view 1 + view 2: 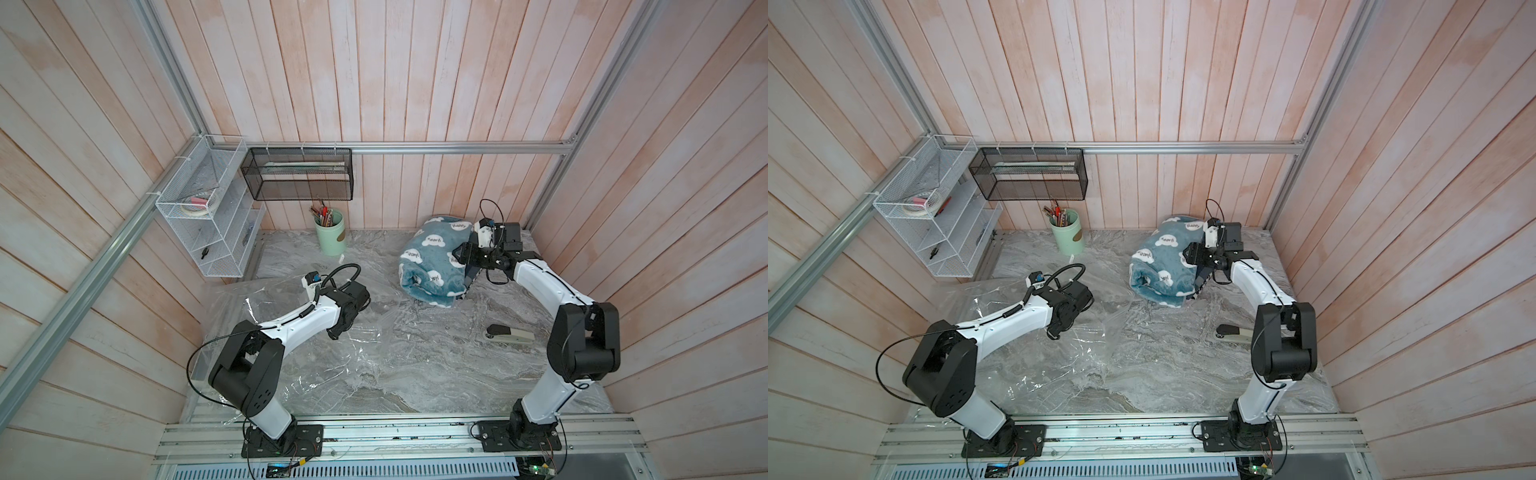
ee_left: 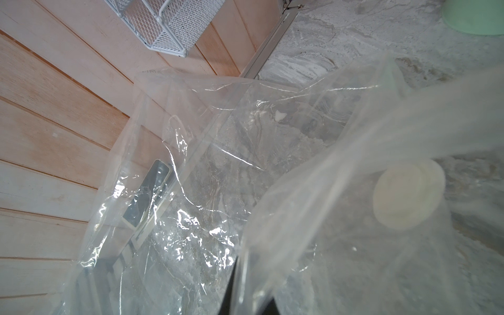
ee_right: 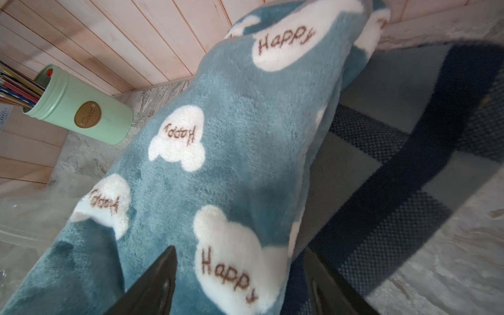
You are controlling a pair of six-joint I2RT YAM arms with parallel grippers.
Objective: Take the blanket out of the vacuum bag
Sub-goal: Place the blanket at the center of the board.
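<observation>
Between pencil cup (image 1: 331,239) and stapler (image 1: 513,335), right claw (image 3: 238,249) gapes at the blanket (image 1: 432,266); left claw (image 1: 337,331) pinches the vacuum bag (image 1: 332,363).

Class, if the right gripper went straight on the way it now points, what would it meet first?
The blanket. The right gripper is open and aimed straight at the blue fleece, which looks very close, though depth is hard to judge from the wrist view.

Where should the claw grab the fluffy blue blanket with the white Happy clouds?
Probably along the long rounded fold of the blue fleece blanket, on the side facing the right claw, coming in from the right. It lies as a thick, soft bundle on the marbled table, so that bulging edge should fit between the open jaws, which don't straddle it yet.
</observation>
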